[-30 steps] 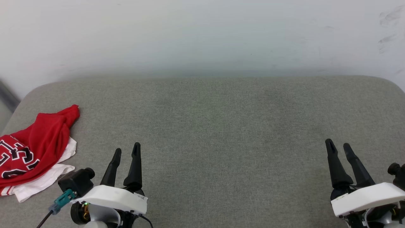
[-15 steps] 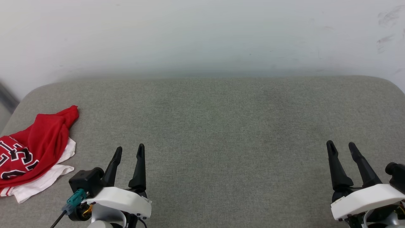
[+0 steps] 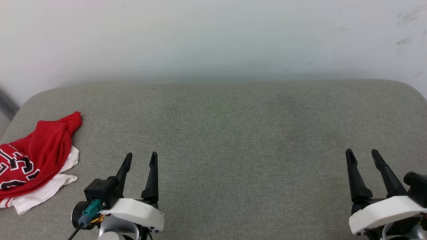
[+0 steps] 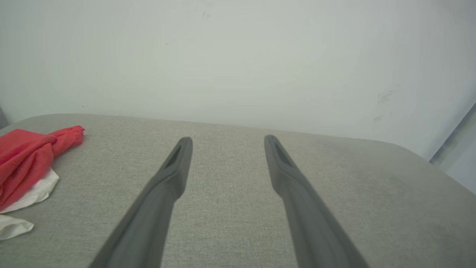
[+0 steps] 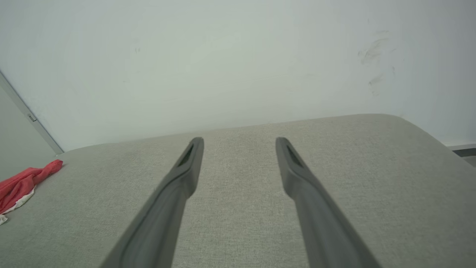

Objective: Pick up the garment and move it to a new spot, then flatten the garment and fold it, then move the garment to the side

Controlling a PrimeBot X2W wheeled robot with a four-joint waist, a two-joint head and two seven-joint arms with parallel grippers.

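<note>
The garment (image 3: pixel 36 156), a red shirt with white sleeves and black white-edged lettering, lies crumpled at the far left of the grey cushion. In the left wrist view the garment (image 4: pixel 26 156) sits at the left edge; in the right wrist view the garment (image 5: pixel 22 182) is a small red heap far left. My left gripper (image 3: pixel 141 155) hovers well above the cushion at the lower left, open and empty, a little to the right of the shirt. At the lower right my right gripper (image 3: pixel 362 152) is open too, holding nothing, far from the shirt.
The grey fabric cushion (image 3: pixel 233 126) spans the whole view, with rounded back corners. A pale wall (image 3: pixel 213 36) rises right behind it. A dark strip (image 3: pixel 6 100) shows past the cushion's left back corner.
My left gripper has shifted a little to the right and its wrist has turned, bringing the fingers more side by side. The right gripper has edged slightly right. The shirt lies as before.
</note>
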